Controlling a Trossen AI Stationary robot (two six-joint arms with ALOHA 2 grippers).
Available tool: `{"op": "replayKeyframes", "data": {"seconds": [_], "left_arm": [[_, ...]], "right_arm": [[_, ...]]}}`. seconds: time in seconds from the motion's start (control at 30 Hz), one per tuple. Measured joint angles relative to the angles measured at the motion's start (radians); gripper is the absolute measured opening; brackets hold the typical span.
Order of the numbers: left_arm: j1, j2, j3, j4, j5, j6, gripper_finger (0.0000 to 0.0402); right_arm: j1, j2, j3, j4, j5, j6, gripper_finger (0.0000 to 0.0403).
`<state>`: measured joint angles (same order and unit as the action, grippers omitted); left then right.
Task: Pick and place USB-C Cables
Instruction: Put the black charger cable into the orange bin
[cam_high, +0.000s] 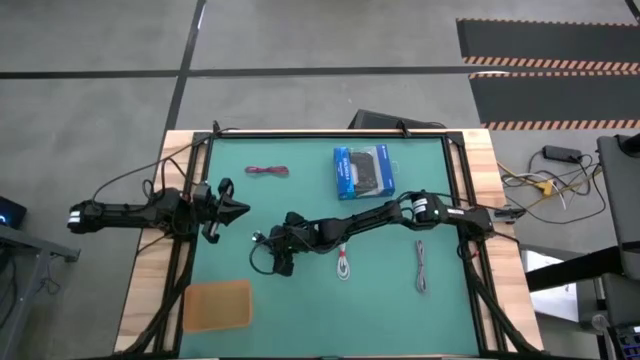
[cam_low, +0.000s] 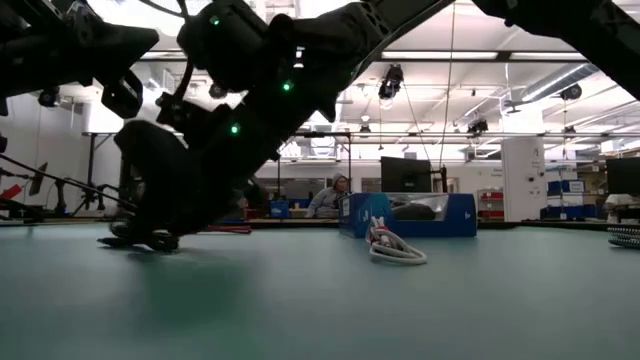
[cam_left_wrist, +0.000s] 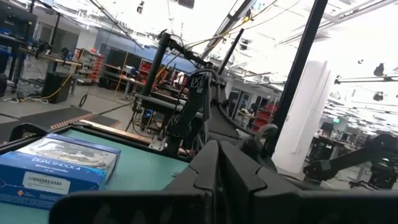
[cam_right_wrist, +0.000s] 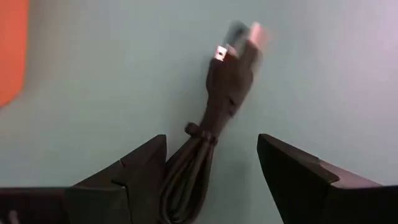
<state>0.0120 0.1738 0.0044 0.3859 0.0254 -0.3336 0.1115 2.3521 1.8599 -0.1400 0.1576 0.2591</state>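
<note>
I've got the right arm stretched across the green worktop (cam_high: 400, 300), its hand (cam_right_wrist: 211, 162) spread apart over the black cable (cam_right_wrist: 214, 124) lying mid-worktop. Left hand (cam_high: 235, 210) waits at the left side, its fingers shut. Orange tray (cam_high: 216, 304) sits at the front-left.

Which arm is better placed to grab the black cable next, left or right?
Right. The right gripper is down at the mat with open fingers on either side of the black cable. The left gripper waits near the table's left edge, off to the side of that cable.
</note>
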Motion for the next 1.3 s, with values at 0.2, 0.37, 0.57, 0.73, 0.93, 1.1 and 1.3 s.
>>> {"op": "replayKeyframes", "data": {"seconds": [0.2,0.37,0.57,0.73,0.93,1.1,1.3], "left_arm": [[0.0,0.0,0.0,0.0,0.0,0.0,0.0],[0.0,0.0,0.0,0.0,0.0,0.0,0.0],[0.0,0.0,0.0,0.0,0.0,0.0,0.0],[0.0,0.0,0.0,0.0,-0.001,0.004,0.0],[0.0,0.0,0.0,0.0,-0.009,0.008,0.0],[0.0,0.0,0.0,0.0,-0.01,0.0,0.0],[0.0,0.001,0.0,-0.001,-0.01,0.0,0.0]], "right_arm": [[0.0,0.003,0.0,-0.009,0.001,0.021,0.0217],[0.0,0.003,0.0,-0.012,0.001,0.018,0.0157],[-0.003,0.012,0.001,-0.007,0.001,0.019,0.0062],[-0.003,0.012,0.001,-0.003,0.002,-0.004,0.0019],[-0.002,0.011,0.0,0.008,0.002,-0.021,0.002],[0.013,-0.021,-0.003,-0.024,-0.004,-0.064,0.002],[0.048,-0.116,-0.003,-0.133,-0.023,-0.158,0.002]]}}
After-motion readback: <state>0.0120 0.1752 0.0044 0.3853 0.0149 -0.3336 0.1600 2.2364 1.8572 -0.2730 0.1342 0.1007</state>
